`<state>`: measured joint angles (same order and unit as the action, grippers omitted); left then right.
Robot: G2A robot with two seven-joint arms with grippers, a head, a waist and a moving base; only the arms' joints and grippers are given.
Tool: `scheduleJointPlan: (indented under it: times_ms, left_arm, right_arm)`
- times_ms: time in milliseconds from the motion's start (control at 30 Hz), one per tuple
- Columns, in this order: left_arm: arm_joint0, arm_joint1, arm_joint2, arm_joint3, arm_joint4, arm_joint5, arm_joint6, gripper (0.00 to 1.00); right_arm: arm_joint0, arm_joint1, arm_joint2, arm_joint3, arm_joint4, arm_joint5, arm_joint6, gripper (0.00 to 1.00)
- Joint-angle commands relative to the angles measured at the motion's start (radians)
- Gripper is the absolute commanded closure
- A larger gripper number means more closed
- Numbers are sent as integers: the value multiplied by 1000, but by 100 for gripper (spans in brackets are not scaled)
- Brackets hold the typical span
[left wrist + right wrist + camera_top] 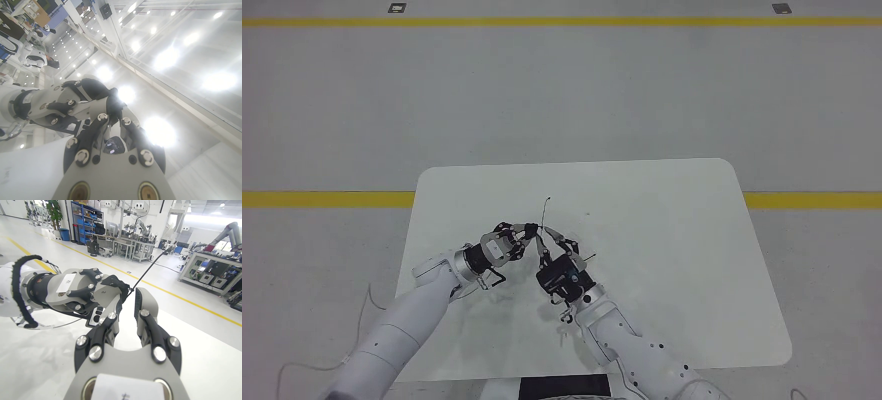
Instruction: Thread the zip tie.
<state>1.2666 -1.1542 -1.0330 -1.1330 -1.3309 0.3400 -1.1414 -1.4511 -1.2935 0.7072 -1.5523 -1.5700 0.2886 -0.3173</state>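
The zip tie [147, 271] is being pinched above the bench [179, 332] by the left gripper [124, 289], plain from the right wrist, obscured from above; the right gripper's [129, 296] fingers [140, 302] are closing.

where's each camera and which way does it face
Top view: overhead, looking down at the white table; left arm and right arm show.
Left wrist view: on left wrist, tilted up at ceiling lights; left gripper in front.
Right wrist view: on right wrist, facing across the table to workbenches; closing right gripper.
Shared: top and right wrist views show the zip tie in the left gripper.
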Motion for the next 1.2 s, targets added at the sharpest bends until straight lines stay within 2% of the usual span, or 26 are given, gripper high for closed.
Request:
scheduleJointPlan:
  times_ms: [0, 67, 100, 1167]
  left_arm:
    - [0, 0, 0, 0, 0, 0, 0, 100]
    - [0, 0, 0, 0, 0, 0, 0, 100]
    - [0, 0, 0, 0, 0, 0, 0, 100]
    - [0, 0, 0, 0, 0, 0, 0, 100]
  right_arm:
    - [1, -1, 0, 1, 0, 0, 0, 87]
    - [2, -1, -1, 3, 0, 2, -1, 98]
    - [2, -1, -2, 4, 0, 3, -1, 100]
    - [-20, 18, 22, -5, 0, 20, 5, 100]
